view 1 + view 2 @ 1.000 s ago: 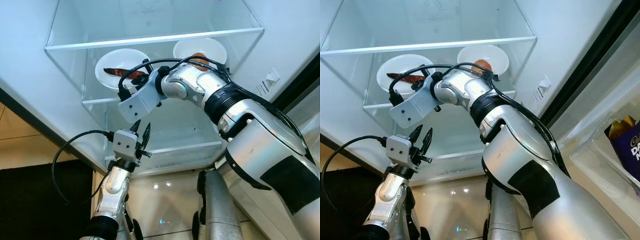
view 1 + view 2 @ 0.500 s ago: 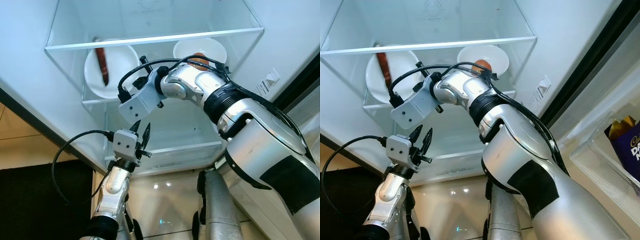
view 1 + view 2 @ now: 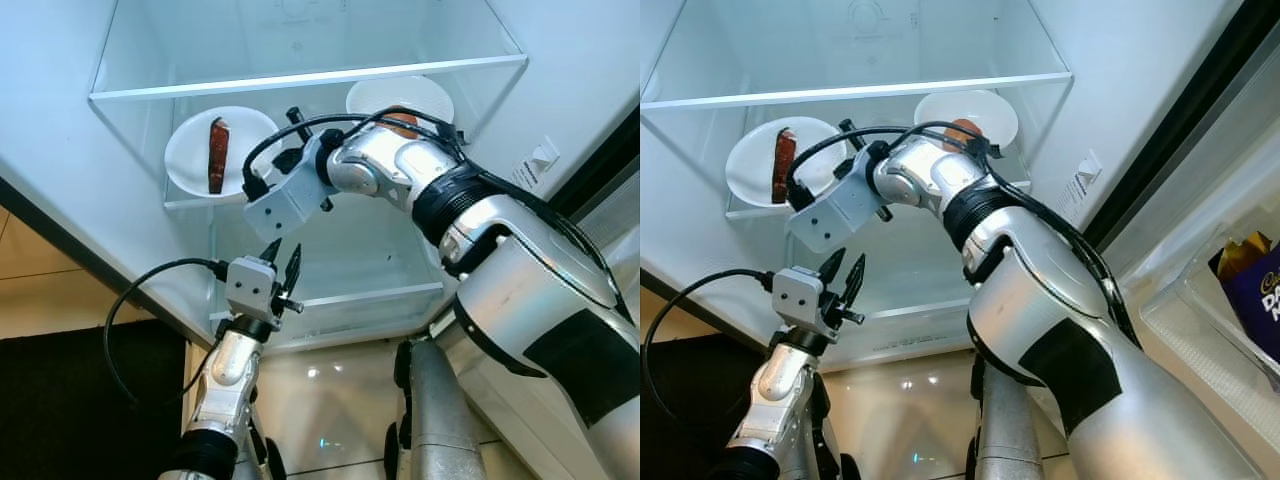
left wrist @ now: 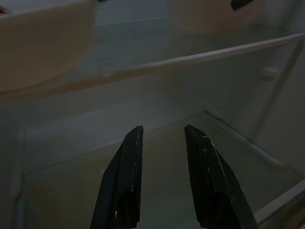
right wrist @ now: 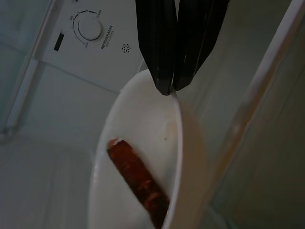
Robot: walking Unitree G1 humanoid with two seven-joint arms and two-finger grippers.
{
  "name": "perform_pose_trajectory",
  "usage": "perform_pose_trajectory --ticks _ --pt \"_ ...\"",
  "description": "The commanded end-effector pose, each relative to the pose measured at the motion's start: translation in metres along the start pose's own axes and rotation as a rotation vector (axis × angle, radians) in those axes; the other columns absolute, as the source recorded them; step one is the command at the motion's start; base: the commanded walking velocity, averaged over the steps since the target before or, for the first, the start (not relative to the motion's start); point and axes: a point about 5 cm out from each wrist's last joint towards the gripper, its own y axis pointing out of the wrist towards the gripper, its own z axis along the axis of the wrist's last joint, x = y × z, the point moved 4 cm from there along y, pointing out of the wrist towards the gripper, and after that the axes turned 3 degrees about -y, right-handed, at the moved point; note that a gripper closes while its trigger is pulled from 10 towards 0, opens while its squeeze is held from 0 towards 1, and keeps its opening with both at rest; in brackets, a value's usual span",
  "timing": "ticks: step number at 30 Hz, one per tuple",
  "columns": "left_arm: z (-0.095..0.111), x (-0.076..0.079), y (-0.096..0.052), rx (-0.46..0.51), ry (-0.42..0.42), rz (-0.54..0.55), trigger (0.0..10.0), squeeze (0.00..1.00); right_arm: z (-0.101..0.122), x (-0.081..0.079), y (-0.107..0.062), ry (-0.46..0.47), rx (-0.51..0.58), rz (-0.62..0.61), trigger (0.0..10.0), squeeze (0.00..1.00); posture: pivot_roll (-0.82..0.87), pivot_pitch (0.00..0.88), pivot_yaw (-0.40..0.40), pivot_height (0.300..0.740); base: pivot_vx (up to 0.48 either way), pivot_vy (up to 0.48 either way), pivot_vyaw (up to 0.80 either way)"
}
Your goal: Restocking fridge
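Pinching the rim of the white bowl [image 3: 208,153] between the two black fingers of my right gripper [image 5: 171,88], I am holding it on the glass shelf [image 3: 200,203] in the middle of the fridge [image 3: 60,130]. The fingers are nearly closed, with the near edge of the bowl caught between their tips, as the right wrist view is showing. A reddish-brown sausage [image 5: 138,183] is lying inside the bowl, its long axis running from front to back, so it is lying across the line of my fingers and not pointing away from them.

The bowl is sitting to the left end of the shelf, and my right arm is reaching across my body to get there. A second white bowl [image 3: 400,98] with something orange-brown in it is standing well apart, at the right end of the same shelf, behind my right forearm.

My left gripper [image 3: 279,272] is waiting lower down, below the shelf front, its fingers parted and holding nothing. It is pointing up into the compartment beneath, with the left bowl above it.

I am judging that the bowl is close to placed, and that letting go calls for the fingers to part and draw back along the rim's line toward me.
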Motion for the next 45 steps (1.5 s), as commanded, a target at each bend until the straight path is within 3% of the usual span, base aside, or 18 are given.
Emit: perform_pose_trajectory --ticks 1,3,4,5,7,28,29,30,31,32,36,45 --pt "-0.010 0.005 -0.005 -0.039 -0.011 -0.011 10.0 0.00 0.006 0.014 -0.001 0.014 0.029 -0.042 10.0 0.00 -0.01 0.264 -0.044 0.485 0.000 0.000 0.00" --pt "-0.010 0.005 -0.005 -0.039 -0.010 -0.013 10.0 0.00 0.007 0.015 -0.001 0.034 0.034 -0.044 10.0 0.00 -0.01 0.264 -0.044 0.485 0.000 0.000 0.00" --pt "-0.009 0.005 -0.004 -0.038 -0.010 -0.014 10.0 0.00 0.007 0.018 -0.001 0.054 0.037 -0.055 10.0 0.89 -0.01 0.257 -0.041 0.485 0.000 0.000 0.00" --pt "-0.009 0.005 -0.004 -0.038 -0.010 -0.014 10.0 0.00 0.007 0.018 -0.001 0.054 0.037 -0.055 10.0 0.89 -0.01 0.257 -0.041 0.485 0.000 0.000 0.00" --pt "-0.009 0.005 -0.003 -0.037 -0.010 -0.015 10.0 0.00 0.007 0.020 -0.001 0.055 0.034 -0.068 10.0 1.00 -0.01 0.254 -0.041 0.485 0.000 0.000 0.00" --pt "-0.011 0.005 -0.003 -0.041 -0.011 -0.020 10.0 0.00 -0.013 -0.001 -0.004 -0.033 -0.057 0.016 10.0 1.00 -0.02 0.257 -0.033 0.485 0.000 0.000 0.00" --pt "-0.011 0.005 -0.003 -0.042 -0.011 -0.020 10.0 0.00 -0.011 -0.001 -0.004 -0.032 -0.042 0.020 10.0 0.91 -0.02 0.257 -0.031 0.485 0.000 0.000 0.00" --pt "-0.011 0.005 -0.003 -0.043 -0.011 -0.021 10.0 0.00 -0.007 -0.002 -0.004 -0.026 -0.012 0.027 10.0 0.60 -0.02 0.258 -0.030 0.485 0.000 0.000 0.00" --pt "-0.011 0.005 -0.004 -0.043 -0.011 -0.021 10.0 0.00 0.000 -0.002 -0.003 -0.006 0.034 0.030 10.0 0.43 -0.02 0.258 -0.030 0.485 0.000 0.000 0.00" --pt "-0.011 0.005 -0.004 -0.044 -0.011 -0.021 10.0 0.00 0.006 -0.001 -0.003 0.007 0.068 0.026 10.0 0.00 -0.02 0.258 -0.030 0.485 0.000 0.000 0.00" --pt "-0.011 0.005 -0.004 -0.044 -0.011 -0.020 10.0 0.00 0.016 0.003 0.000 0.014 0.097 -0.005 10.0 0.00 -0.02 0.257 -0.030 0.485 0.000 0.000 0.00" --pt "-0.010 0.005 -0.004 -0.040 -0.011 -0.021 10.0 0.00 0.018 0.014 0.006 0.028 0.050 -0.087 10.0 0.00 -0.01 0.261 -0.029 0.485 0.000 0.000 0.00"
